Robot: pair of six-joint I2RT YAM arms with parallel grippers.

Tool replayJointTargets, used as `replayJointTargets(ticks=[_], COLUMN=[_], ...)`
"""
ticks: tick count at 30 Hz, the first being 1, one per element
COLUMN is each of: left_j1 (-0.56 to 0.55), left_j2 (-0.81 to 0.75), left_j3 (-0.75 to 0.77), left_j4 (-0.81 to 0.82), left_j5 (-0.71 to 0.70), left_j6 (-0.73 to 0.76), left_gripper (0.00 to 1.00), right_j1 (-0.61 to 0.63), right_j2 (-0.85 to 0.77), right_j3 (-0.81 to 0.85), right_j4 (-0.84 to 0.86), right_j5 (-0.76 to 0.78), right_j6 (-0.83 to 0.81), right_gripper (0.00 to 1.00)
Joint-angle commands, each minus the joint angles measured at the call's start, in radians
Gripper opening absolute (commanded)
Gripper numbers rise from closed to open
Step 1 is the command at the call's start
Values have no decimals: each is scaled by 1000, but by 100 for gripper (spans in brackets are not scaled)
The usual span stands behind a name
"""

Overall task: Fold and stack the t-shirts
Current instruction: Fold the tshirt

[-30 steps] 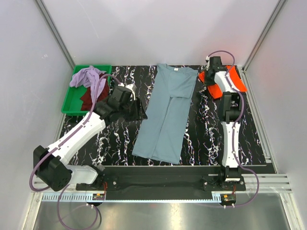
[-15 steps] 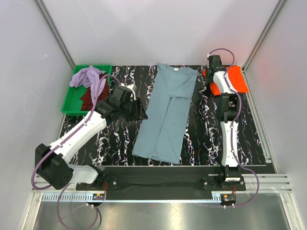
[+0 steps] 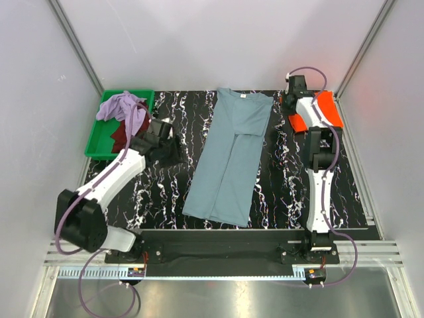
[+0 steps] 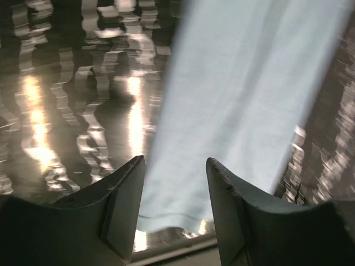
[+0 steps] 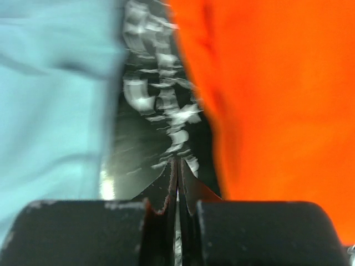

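The left gripper (image 4: 175, 166), fingers half apart and empty, has drawn back leftward from the blue shirt (image 3: 232, 156), which lies mid-table with both sides folded in. The right gripper (image 5: 177, 163), pinched shut on nothing, has shifted just beside the orange shirt (image 3: 329, 109) at far right. The lengthwise fold looks finished; crosswise folds remain, and 2 shirts (image 3: 119, 106) wait in the tray (image 3: 99, 149).

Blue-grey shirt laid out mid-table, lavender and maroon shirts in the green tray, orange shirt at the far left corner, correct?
No: the orange shirt lies at the far right corner, per the top external view. The rest holds.
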Motion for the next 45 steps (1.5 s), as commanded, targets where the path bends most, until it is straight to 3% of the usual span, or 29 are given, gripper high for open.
replayJointTargets(ticks=[1, 6, 13, 19, 23, 27, 30, 33, 45], left_j1=[48, 45, 45, -3, -37, -55, -72, -81, -130], left_j2=[69, 94, 6, -27, -24, -44, -92, -133, -270], left_j3=[-81, -251, -437, -519, -546, -571, -597, -618, -704], left_j4=[23, 139, 225, 261, 264, 255, 248, 245, 270], left_j5=[-18, 97, 109, 99, 102, 108, 116, 135, 197], left_j6=[23, -15, -55, -73, -81, -99, -122, -148, -320], left_gripper=[54, 55, 59, 59, 55, 36, 12, 0, 1], right_j1=[29, 75, 137, 140, 140, 138, 138, 138, 138], right_j2=[-210, -319, -506, -526, -470, -393, -332, -296, -175], right_j3=[-43, -173, -525, -659, -641, -600, -543, -518, -339], right_j4=[44, 39, 108, 180, 199, 182, 146, 133, 67], right_j5=[-157, -269, -376, -376, -389, -366, -338, -326, -292], right_j6=[123, 215, 313, 319, 325, 315, 293, 284, 233], right_gripper=[4, 4, 12, 13, 15, 15, 15, 15, 16])
